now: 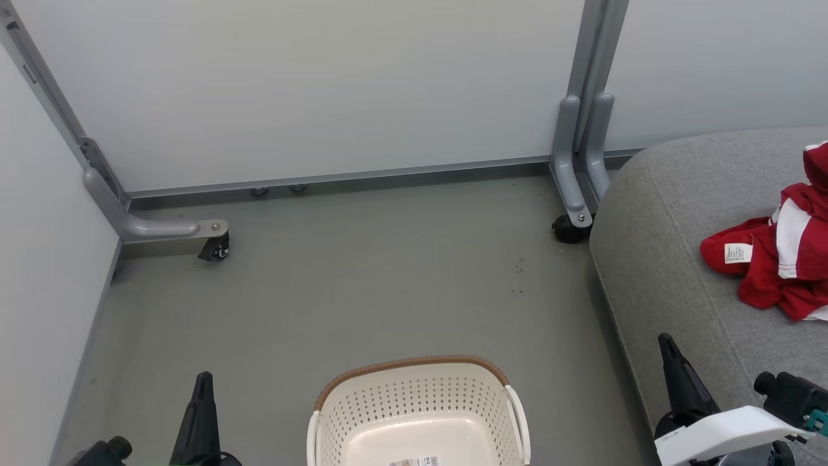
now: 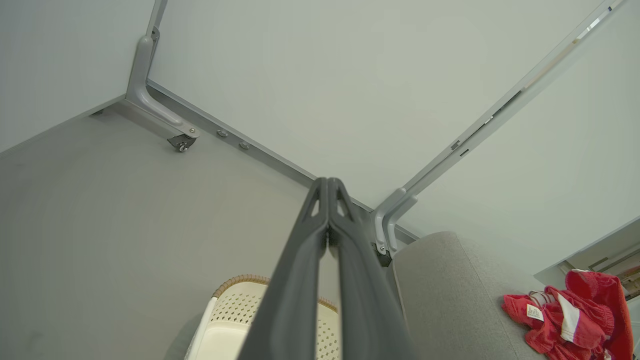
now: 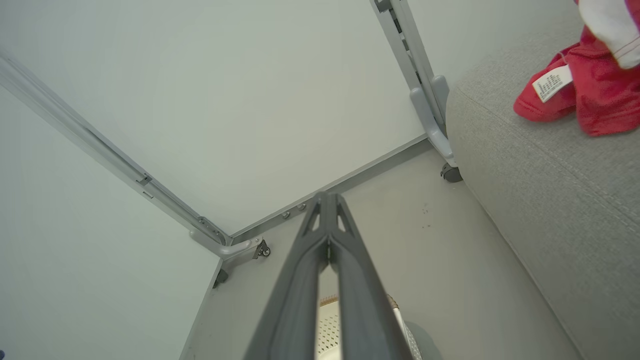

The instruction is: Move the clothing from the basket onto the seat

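The red clothing (image 1: 779,259) with white trim and a small tag lies crumpled on the grey seat (image 1: 660,259) at the right. The cream basket (image 1: 420,408) stands on the floor at bottom centre, with just a paper sticker on the part of its floor that shows. My left gripper (image 1: 204,382) rests shut at the lower left, beside the basket. My right gripper (image 1: 666,343) is shut at the lower right, over the seat's front edge. Both wrist views show fingers pressed together with nothing between them (image 2: 328,185) (image 3: 327,200). The clothing (image 2: 570,315) (image 3: 585,85) also appears on the seat in both.
Pale partition walls close off the back and left. Their grey metal feet with castors stand on the floor at the left (image 1: 213,246) and beside the seat's corner (image 1: 572,226). Grey floor (image 1: 388,278) stretches between the basket and the wall.
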Tool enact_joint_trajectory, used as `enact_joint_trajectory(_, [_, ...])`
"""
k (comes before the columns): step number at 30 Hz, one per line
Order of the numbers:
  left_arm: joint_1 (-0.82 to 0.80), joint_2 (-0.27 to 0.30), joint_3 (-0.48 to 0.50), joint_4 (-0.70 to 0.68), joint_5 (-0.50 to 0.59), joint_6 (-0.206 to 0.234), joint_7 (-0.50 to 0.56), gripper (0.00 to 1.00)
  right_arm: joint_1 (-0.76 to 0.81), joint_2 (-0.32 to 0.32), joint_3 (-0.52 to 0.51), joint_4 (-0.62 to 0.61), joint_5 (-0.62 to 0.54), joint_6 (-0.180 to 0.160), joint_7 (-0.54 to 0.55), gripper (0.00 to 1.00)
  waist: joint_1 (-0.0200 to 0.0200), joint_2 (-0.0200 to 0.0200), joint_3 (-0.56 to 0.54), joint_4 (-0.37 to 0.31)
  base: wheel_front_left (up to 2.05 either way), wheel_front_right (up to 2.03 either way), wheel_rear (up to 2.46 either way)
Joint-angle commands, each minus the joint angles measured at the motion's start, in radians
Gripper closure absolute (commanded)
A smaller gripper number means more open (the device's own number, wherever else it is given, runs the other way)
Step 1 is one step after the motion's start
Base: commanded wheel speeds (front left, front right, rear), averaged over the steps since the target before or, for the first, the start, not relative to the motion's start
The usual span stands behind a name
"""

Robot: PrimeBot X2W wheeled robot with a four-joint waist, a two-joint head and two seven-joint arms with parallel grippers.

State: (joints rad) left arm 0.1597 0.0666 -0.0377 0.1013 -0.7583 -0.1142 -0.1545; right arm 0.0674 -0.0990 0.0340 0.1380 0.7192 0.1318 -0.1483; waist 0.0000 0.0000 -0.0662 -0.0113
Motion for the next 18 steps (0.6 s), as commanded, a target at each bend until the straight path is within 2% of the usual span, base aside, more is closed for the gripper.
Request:
enact_joint_trajectory(1, [-0.037,0.01,0.006,-0.006,-0.039,-0.005,0.006,1.0,-0.029,-0.004,-0.008,-0.006,0.039,0.0,0.008,1.0,0.0,0.0,0.001,0.0,0.0,0.0,0.0])
enact_joint_trajectory(18, [-0.096,0.015,0.028,0.028,-0.255,-0.009,0.06,1.0,-0.067,0.001,-0.033,0.021,0.262,-0.001,0.063,1.0,0.0,0.0,0.013,0.002,0.0,0.0,0.0])
